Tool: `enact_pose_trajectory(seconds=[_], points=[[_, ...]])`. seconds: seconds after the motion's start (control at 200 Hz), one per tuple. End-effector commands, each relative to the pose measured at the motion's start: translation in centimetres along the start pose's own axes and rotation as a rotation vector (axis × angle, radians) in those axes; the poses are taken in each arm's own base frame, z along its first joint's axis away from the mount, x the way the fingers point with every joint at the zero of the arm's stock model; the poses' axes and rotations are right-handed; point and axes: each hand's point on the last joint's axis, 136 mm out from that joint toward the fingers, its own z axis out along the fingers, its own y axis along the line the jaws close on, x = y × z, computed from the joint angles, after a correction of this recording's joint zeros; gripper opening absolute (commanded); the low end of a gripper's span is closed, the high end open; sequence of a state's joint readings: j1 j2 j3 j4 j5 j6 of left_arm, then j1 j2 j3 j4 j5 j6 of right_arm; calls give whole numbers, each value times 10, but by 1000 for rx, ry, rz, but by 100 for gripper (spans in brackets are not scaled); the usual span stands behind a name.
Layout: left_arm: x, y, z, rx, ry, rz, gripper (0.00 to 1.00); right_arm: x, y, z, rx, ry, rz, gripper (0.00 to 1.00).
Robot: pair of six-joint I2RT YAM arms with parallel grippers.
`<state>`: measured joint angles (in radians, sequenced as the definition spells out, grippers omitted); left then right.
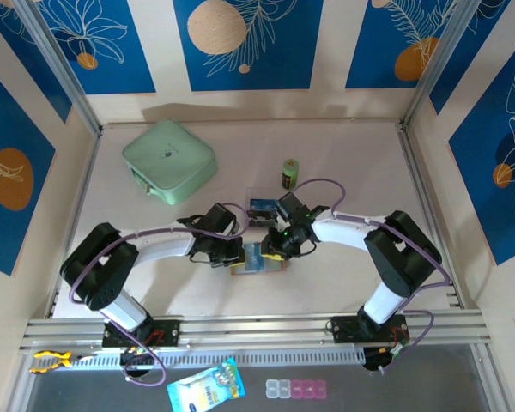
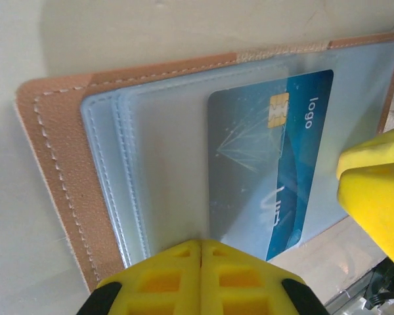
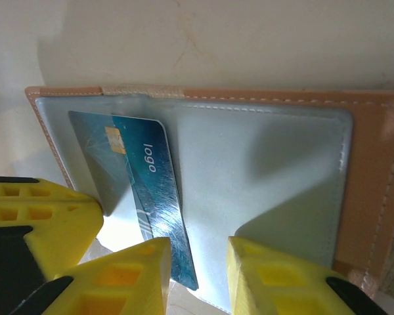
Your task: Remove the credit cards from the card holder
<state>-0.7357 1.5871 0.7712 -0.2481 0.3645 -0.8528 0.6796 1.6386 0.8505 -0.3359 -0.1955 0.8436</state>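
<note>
The tan card holder (image 1: 259, 268) lies open on the table between both grippers, its grey clear sleeves facing up (image 2: 52, 164) (image 3: 374, 164). A blue credit card (image 2: 295, 131) (image 3: 154, 177) with a gold chip sits partly out of a sleeve, its corner sticking past the holder's edge. My left gripper (image 1: 240, 255) (image 2: 201, 244) is shut, its tips pinched together on the edge of a plastic sleeve. My right gripper (image 1: 273, 251) (image 3: 198, 256) is open, its fingers standing either side of the card's protruding corner and the sleeve edge, with a gap between them.
A mint-green square case (image 1: 168, 160) sits at the back left. A small green cylinder (image 1: 290, 173) and a clear box (image 1: 262, 208) stand just behind the grippers. A blue packet (image 1: 206, 388) and small pill boxes (image 1: 296, 389) lie in front of the rail.
</note>
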Motion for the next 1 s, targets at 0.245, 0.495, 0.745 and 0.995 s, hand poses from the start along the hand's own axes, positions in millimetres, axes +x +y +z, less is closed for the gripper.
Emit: enact_pose_trajectory(seconds=[0.245,0.495,0.745,0.995], points=[[0,18,-1,-107,3,42,3,4,35,-11,-153,-13,-100,29],[1,17,0,-96,3,33,3,-5,32,-1,-159,-4,-122,27],[2,16,-1,-88,7,24,3,-4,19,9,-117,10,-106,26],[-10,-9,-17,-36,-37,47,6,-2,18,8,-116,7,-102,27]])
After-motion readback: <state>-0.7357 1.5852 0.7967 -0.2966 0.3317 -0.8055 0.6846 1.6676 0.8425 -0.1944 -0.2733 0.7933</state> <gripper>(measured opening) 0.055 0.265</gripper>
